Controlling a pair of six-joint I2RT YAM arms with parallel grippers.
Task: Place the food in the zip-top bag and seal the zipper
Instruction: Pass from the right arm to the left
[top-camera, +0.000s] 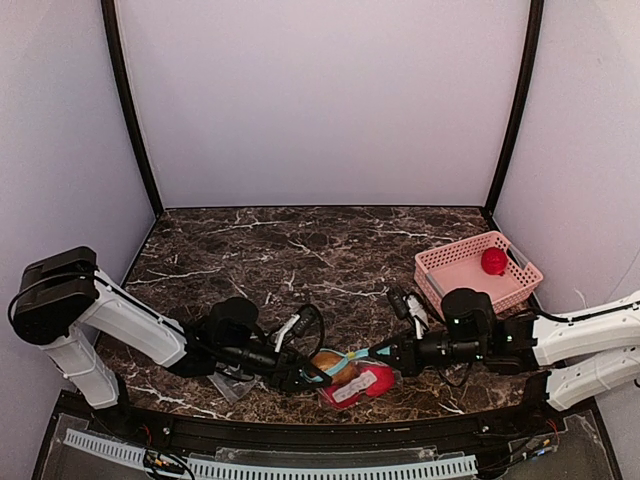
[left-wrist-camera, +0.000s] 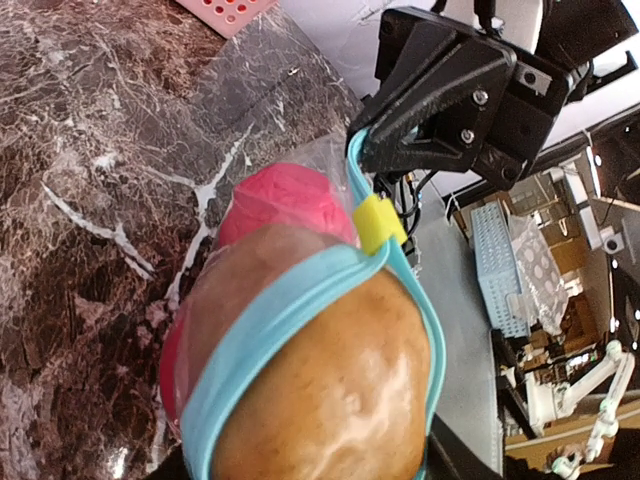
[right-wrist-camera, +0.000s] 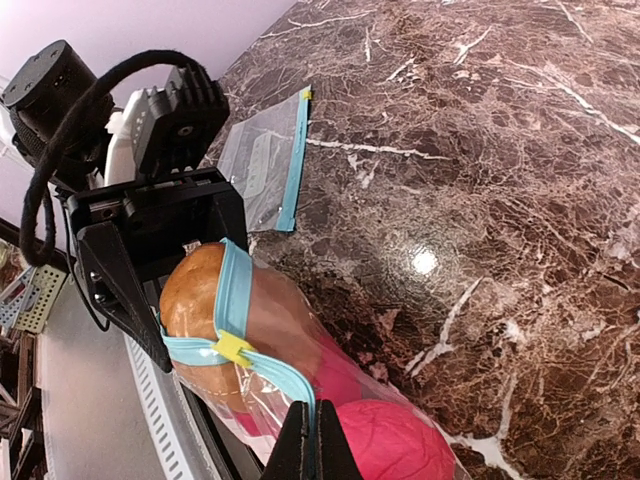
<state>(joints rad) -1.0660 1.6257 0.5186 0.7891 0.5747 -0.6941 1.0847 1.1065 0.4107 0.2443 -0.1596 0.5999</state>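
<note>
the zip-top bag (top-camera: 360, 385) lay at the middle of the table's (top-camera: 300, 250) near edge, between the two arms, on its side with its mouth towards the left arm. the right gripper (top-camera: 388, 353) was closed tight on one end of the teal zipper (left-wrist-camera: 280, 312), apparently to pin that end so the mouth could not slide or fold while food went in. the yellow slider (left-wrist-camera: 378, 222) sat on the strip close to that pinch, so most of the mouth stood unsealed.

the left gripper (top-camera: 300, 376) was at the mouth with the brown-tan piece (left-wrist-camera: 330, 400) between its jaws. the jaws stood apart on either side of the piece, but whether they pressed on it or had let go could not be told. the piece was lodged in the opening, with the zipper stretched round it like a band; it looked only partly inside. deeper in the bag a bagged red piece (left-wrist-camera: 285, 205) showed through the plastic.

a loose red piece (top-camera: 493, 261) lay in the pink basket (top-camera: 450, 262) by the right edge, so by my reading the filling was unfinished and sealing had to wait. a spare clear bag (right-wrist-camera: 262, 165) lay flat near the left arm, apart from the work.

the risk seemed plain: a round piece straining the mouth could pop back out.
</note>
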